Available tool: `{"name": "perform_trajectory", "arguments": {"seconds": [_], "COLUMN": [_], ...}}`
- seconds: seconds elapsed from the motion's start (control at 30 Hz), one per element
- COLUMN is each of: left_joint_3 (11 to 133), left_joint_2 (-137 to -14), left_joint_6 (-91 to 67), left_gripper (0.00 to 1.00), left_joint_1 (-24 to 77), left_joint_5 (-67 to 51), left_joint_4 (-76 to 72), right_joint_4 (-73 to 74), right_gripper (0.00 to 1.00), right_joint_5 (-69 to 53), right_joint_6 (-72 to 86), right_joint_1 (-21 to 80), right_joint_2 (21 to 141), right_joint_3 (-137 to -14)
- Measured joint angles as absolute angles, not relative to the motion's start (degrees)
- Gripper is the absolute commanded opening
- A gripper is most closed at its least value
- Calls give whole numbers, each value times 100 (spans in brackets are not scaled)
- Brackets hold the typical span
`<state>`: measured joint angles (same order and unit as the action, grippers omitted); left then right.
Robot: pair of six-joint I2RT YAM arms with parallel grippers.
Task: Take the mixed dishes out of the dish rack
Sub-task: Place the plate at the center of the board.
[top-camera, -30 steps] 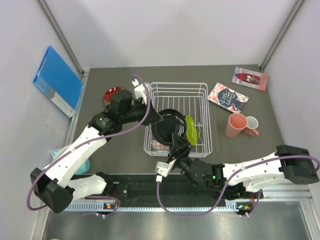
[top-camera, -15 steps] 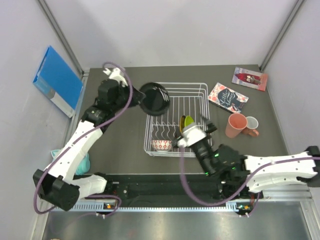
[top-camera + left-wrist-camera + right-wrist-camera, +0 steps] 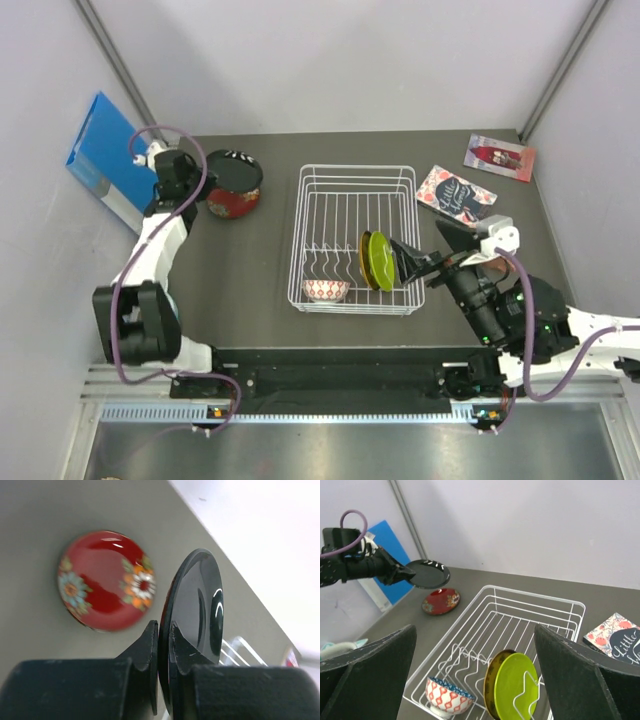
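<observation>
Left tool (image 3: 161, 630): pressed together on the rim of the black plate (image 3: 200, 630), which is pinched edge-on between the two fingers.
Black plate: held in the air over the far left of the table (image 3: 250, 260); from above it is seen overlapping the red plate (image 3: 232, 203), and whether the two touch cannot be told.
Red plate: laid flat on the table, left of the rack (image 3: 358, 168), with painted flowers on its face.
Right tool (image 3: 425, 252): spread wide, with nothing held; it is poised above the rack's right edge, near the lime plate (image 3: 380, 260).
Rack: set at the middle of the table, with three dishes left in it.
Lime plate: stood on edge in the slots at the rack's near right part, face to face with the amber plate (image 3: 366, 258) on its left.
Bowl (image 3: 325, 290): set on its side in the rack's near left corner.
Booklets (image 3: 456, 193): two are laid flat on the table, right of the rack, towards the far side.
Folder (image 3: 115, 165): leaned against the left wall, off the table's edge.
</observation>
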<state>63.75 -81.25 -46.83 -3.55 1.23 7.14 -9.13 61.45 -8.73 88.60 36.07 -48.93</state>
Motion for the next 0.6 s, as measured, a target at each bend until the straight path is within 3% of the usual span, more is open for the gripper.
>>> {"name": "perform_trajectory", "arguments": {"seconds": [0.27, 0.6], "left_joint_3": [6396, 6624], "left_joint_2": [-9548, -10466], "left_joint_6": [-4836, -4853], "left_gripper": [0, 0], "left_joint_1": [-1022, -1094], "left_joint_5": [-462, -891], "left_joint_4": [56, -320], "right_joint_4": [-458, -421], "right_gripper": [100, 100], "right_joint_5": [6012, 5900], "right_joint_6": [-652, -633], "right_joint_1": [8860, 8790], "right_joint_2": [3887, 4121], "right_joint_3": [-4823, -4751]}}
